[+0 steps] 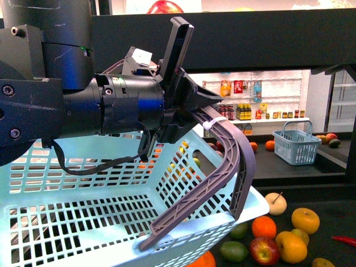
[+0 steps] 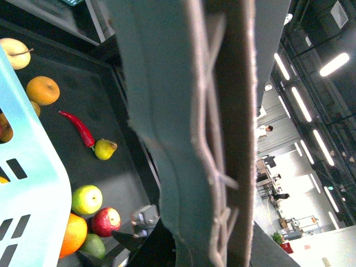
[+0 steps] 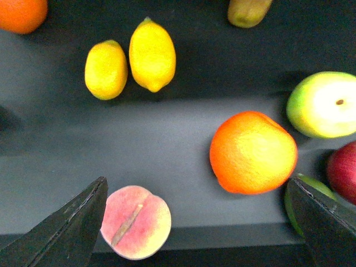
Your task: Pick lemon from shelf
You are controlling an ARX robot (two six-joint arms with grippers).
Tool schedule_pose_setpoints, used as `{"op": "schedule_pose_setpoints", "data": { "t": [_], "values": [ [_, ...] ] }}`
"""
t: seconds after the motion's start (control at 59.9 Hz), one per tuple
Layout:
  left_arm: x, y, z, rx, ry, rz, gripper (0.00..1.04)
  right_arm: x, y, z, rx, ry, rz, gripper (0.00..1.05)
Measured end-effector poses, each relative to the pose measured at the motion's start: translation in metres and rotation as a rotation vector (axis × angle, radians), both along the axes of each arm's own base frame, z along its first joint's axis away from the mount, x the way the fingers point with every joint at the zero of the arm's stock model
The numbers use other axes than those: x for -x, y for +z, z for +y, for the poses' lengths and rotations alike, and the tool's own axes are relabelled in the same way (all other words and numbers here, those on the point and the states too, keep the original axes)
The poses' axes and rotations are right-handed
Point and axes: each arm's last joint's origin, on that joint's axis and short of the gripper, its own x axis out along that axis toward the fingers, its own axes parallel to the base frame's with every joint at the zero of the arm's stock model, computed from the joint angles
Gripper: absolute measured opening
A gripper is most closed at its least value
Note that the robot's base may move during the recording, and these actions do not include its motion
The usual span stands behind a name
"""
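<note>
Two bright yellow lemons [image 3: 152,54] [image 3: 105,69] lie side by side on the shelf's black tray [image 3: 139,150] in the right wrist view. My right gripper [image 3: 197,233] hovers over the tray, open, nothing held between its dark fingertips [image 3: 72,228]; the lemons sit well beyond it. In the front view my left gripper [image 1: 192,94] is shut on the grey-purple basket handle [image 1: 225,161] of a pale blue basket [image 1: 83,222], held up before the shelf [image 1: 250,39]. The handle [image 2: 194,139] fills the left wrist view, where a small yellow lemon-like fruit [image 2: 104,149] lies beside a red chili [image 2: 80,128].
Near the right gripper lie a peach [image 3: 135,221], an orange [image 3: 253,152], a green-yellow apple [image 3: 322,104] and a red apple [image 3: 345,172]. In the front view, oranges [image 1: 263,227], an apple [image 1: 264,250] and yellow-orange fruits [image 1: 305,220] lie on the tray; another blue basket [image 1: 296,144] stands behind.
</note>
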Motion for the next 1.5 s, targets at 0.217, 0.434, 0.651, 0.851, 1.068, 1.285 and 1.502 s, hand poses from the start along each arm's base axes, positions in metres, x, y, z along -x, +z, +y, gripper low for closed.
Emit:
{"op": "schedule_pose_setpoints", "data": {
  "t": [0.217,0.434,0.651,0.851,1.068,1.285,1.502],
  "values": [
    [0.000,0.000,0.000,0.000,-0.002,0.000,0.09,-0.064,-0.055,0.013,0.011,0.007,0.101,0.97],
    [0.000,0.000,0.000,0.000,-0.001,0.000,0.09,-0.121,-0.084,0.026,0.018,-0.009,0.114,0.97],
    [0.000,0.000,0.000,0.000,-0.002,0.001,0.09,-0.152,-0.097,0.031,0.019,-0.027,0.117,0.97],
    [0.000,0.000,0.000,0.000,-0.001,0.001,0.09,-0.170,-0.102,0.034,0.019,-0.035,0.112,0.97],
    [0.000,0.000,0.000,0.001,-0.001,0.001,0.09,-0.178,-0.109,0.034,0.027,-0.041,0.125,0.97],
    [0.000,0.000,0.000,0.001,-0.001,0.001,0.09,-0.179,-0.123,0.034,0.023,-0.047,0.155,0.97],
    [0.000,0.000,0.000,0.001,-0.001,0.001,0.09,-0.179,-0.128,0.034,0.013,-0.043,0.165,0.74]
  ]
}}
